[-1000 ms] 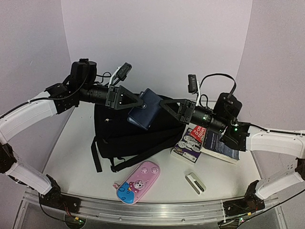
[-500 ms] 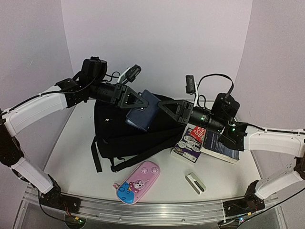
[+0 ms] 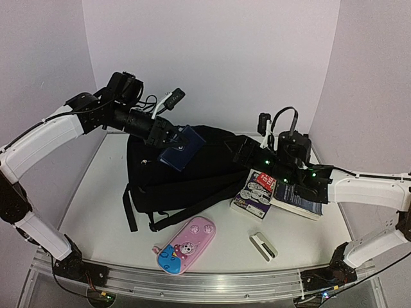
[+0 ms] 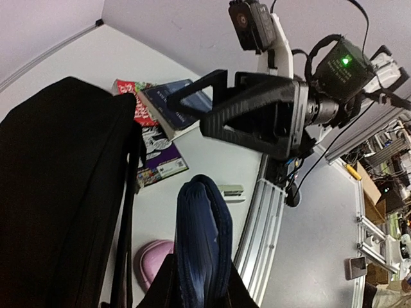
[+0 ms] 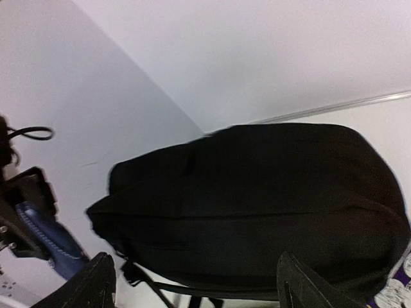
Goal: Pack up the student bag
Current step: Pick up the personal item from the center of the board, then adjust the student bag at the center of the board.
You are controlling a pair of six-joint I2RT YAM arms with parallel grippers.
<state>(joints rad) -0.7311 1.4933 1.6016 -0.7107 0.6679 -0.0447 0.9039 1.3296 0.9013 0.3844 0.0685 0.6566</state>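
Observation:
The student bag (image 3: 186, 183) is a large black backpack lying flat in the middle of the table, straps trailing toward the front. Above its upper left part hangs a navy wallet (image 3: 178, 149), with my left gripper (image 3: 168, 138) shut on its upper end. The left wrist view shows the wallet (image 4: 202, 234) standing up between the fingers, the bag (image 4: 58, 192) to its left. My right gripper (image 3: 241, 151) stands open and holds nothing, over the bag's right edge and apart from the wallet. In the right wrist view the bag (image 5: 257, 199) fills the space beyond the spread fingers (image 5: 99, 282).
A pink-and-blue pencil case (image 3: 188, 244) lies in front of the bag. Two books (image 3: 257, 189) (image 3: 297, 197) lie to the bag's right, under the right arm. A small white stapler-like item (image 3: 264, 246) sits at front right. A metal rail (image 3: 192, 282) runs along the near edge.
The wallet passed from the right gripper to the left. The left jaws shut on it and carried it left; the right jaws opened and drew back to the right.

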